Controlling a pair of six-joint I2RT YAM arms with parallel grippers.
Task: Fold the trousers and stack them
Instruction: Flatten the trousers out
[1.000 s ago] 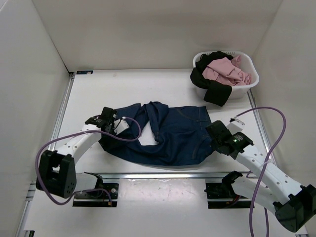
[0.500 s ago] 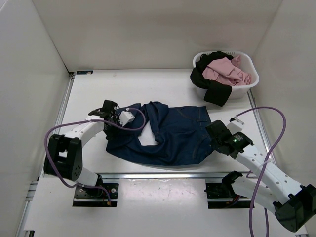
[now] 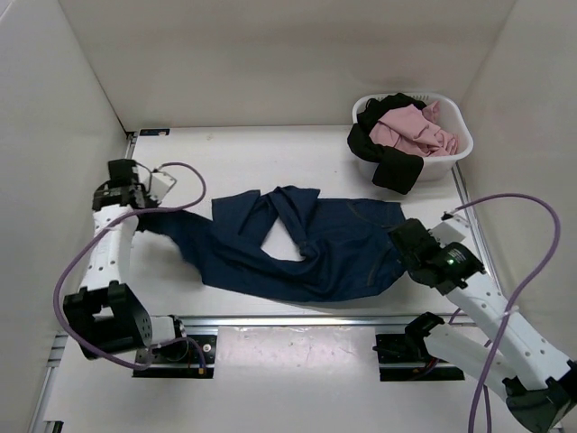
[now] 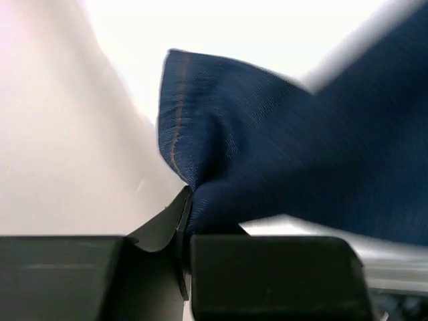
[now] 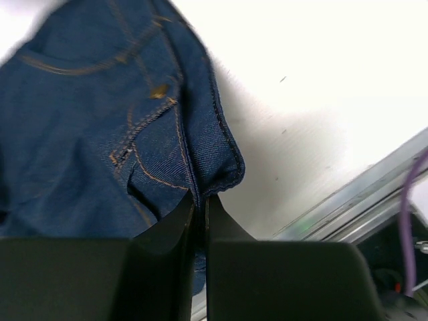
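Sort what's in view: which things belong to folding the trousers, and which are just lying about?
In the job: jeans; left gripper, shut on a leg end; right gripper, shut on the waist edge.
Lying about: white basket at the far right; pink garment in it; black garment draped over its rim.

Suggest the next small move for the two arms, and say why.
Probably draw the left gripper a little farther left: it is shut on a leg end of the trousers, the right gripper grips the waist, and the legs lie bunched and overlapping.
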